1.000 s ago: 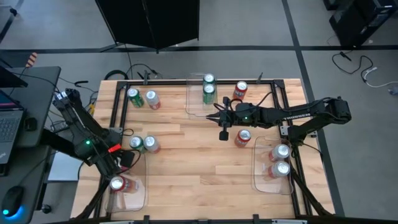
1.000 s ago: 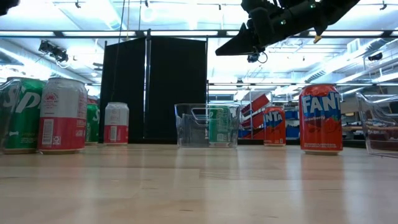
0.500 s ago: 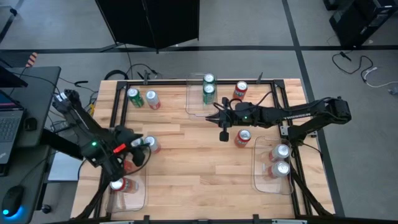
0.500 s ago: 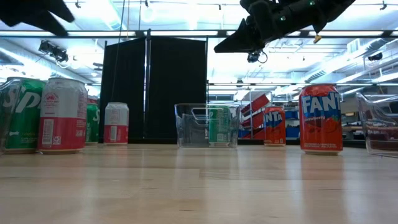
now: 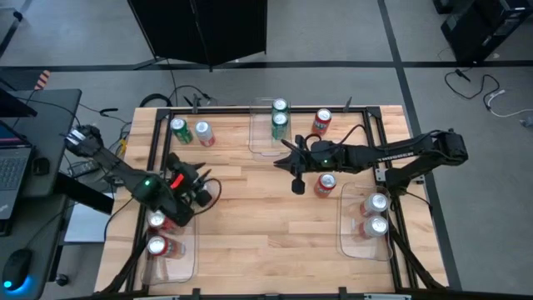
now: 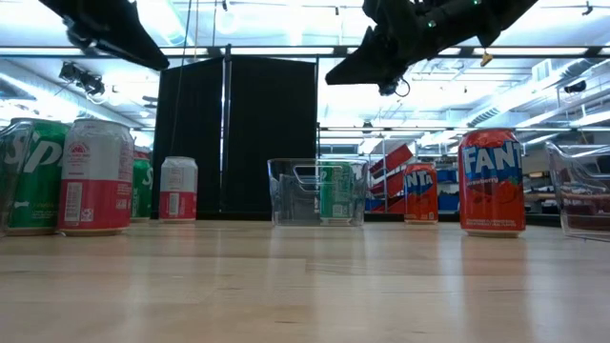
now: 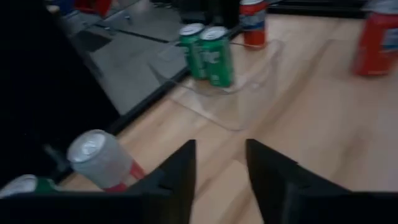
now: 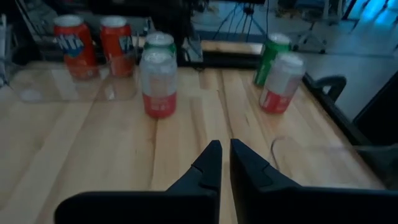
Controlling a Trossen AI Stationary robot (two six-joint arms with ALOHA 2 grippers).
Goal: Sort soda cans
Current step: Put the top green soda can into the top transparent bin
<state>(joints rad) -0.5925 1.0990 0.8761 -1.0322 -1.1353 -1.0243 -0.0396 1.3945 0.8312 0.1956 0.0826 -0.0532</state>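
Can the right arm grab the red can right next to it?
Probably yes. The right gripper hovers above the table, shut and empty, and the red can stands in the open just beside it. It would need to open first.

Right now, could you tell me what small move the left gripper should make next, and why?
Probably shift the left gripper sideways until it is centred over the silver-white can, then descend. Its fingers are apart with nothing between them, and that can stands off to one side of them.

both grippers [image 5: 202, 184] [image 5: 280, 150] aloft, empty
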